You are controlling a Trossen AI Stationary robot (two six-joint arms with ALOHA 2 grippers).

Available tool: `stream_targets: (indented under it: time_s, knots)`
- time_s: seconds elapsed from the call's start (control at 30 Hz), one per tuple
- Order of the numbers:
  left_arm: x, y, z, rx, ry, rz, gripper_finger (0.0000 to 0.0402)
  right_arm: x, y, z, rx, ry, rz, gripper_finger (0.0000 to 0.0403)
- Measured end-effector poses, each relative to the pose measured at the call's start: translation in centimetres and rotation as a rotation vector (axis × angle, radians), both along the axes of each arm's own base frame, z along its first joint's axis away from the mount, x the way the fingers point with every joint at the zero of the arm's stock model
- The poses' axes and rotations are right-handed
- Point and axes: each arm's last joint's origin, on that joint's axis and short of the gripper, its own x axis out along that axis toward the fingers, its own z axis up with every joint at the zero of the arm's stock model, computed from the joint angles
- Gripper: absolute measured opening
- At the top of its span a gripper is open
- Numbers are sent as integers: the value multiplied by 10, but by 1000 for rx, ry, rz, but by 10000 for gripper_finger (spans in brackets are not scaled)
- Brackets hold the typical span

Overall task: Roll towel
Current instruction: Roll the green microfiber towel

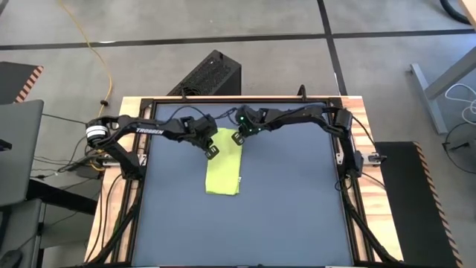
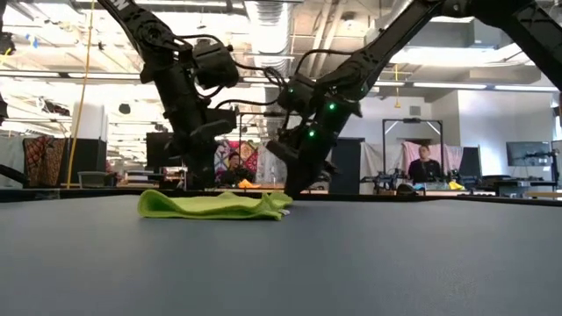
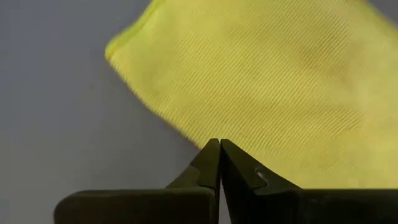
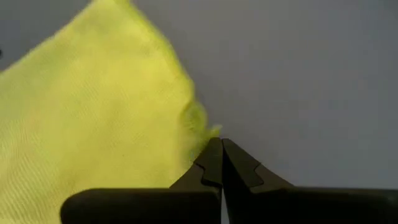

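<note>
I see the towel (image 1: pixel 224 170) lying as a flat strip on the table (image 1: pixel 297 216), unrolled; left gripper (image 1: pixel 211 151) at its far left corner, right gripper (image 1: pixel 240 138) at its far right corner, both pinched closed, empty as far as I can tell; rolling all left.

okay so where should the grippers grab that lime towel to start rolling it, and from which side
Probably the two corners of the towel's short far edge, where it lies flat as a long strip running away down the table. The left gripper and right gripper sit at that end, fingers closed, so coming straight down, one per corner, looks best. The low view shows a thin, slightly rumpled edge, so pinch low.
</note>
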Motion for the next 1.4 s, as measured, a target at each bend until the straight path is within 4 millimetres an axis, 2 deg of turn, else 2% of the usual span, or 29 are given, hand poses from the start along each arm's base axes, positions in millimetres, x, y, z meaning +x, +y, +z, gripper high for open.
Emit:
stream_targets:
  time_s: [0.17, 0.3, 0.4, 0.47, 0.77, 1.1, 1.23, 1.33, 1.4]
  knots:
    - [-6, 3, -8, 5, 7, 56, 0, 0, 13, 33, -39, -84, 40, 22]
    - [5, 7, 0, 70, -133, 30, 0, 3, 24, 35, -42, -90, 73, 22]
    - [9, 13, 5, 109, -199, 31, 0, 8, 28, 28, -36, -85, 88, 22]
    - [7, 19, 4, 141, -175, 26, 0, 9, 25, 20, 2, -81, 85, 22]
    - [1, 42, -22, 35, -127, 13, 0, 14, 1, -19, 107, -103, 47, 22]
    - [-6, 46, -26, 43, -64, 75, 0, 14, 0, -23, 110, -89, 53, 22]
    - [-8, 45, -27, 38, -36, 105, 0, 10, -7, -31, 119, -52, 26, 22]
    - [-10, 41, -19, 71, -30, 155, 0, 7, -11, -32, 135, -33, 20, 22]
    - [-9, 34, -7, 119, -58, 158, 0, 6, -10, -32, 132, -16, 20, 22]
